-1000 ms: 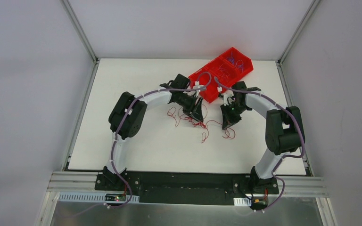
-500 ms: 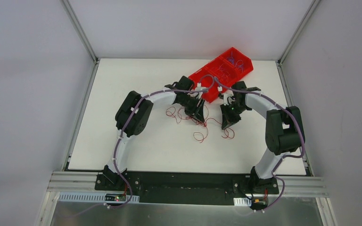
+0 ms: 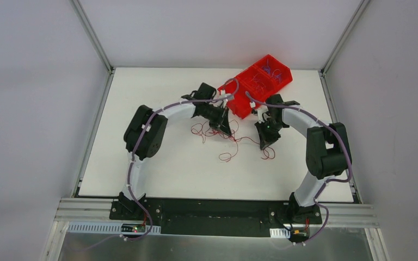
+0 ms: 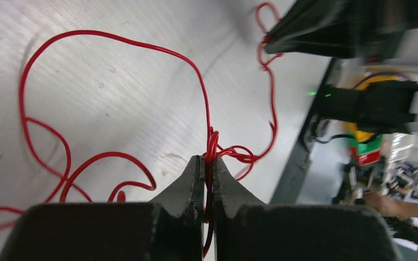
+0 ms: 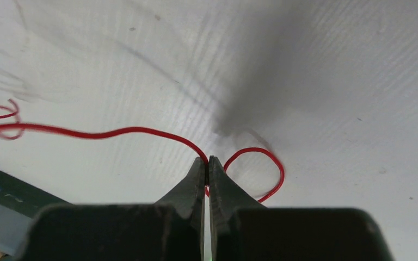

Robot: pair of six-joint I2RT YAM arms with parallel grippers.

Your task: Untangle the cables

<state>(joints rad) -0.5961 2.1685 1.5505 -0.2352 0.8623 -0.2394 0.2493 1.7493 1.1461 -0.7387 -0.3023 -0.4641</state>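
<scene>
Thin red cables [image 3: 229,142] lie in curly loops on the white table between my two grippers. My left gripper [image 3: 222,131] is shut on a bunch of red cables [image 4: 211,149]; its jaws pinch the knot [image 4: 234,154], and loops [image 4: 109,98] trail left over the table. My right gripper [image 3: 264,144] is shut on a single red cable [image 5: 141,132] that runs left to the tangle and curls into a small loop [image 5: 261,168] on the right. No blue cable shows on the table.
A red divided bin [image 3: 257,82] with more red and blue wires stands at the back, just beyond both grippers. The table's front edge [image 3: 217,197] and the dark arm base rail lie near me.
My left gripper has barely moved with its cables. The strand between the grippers has stretched, and the loose loop below has slid left. My right gripper has barely moved.
</scene>
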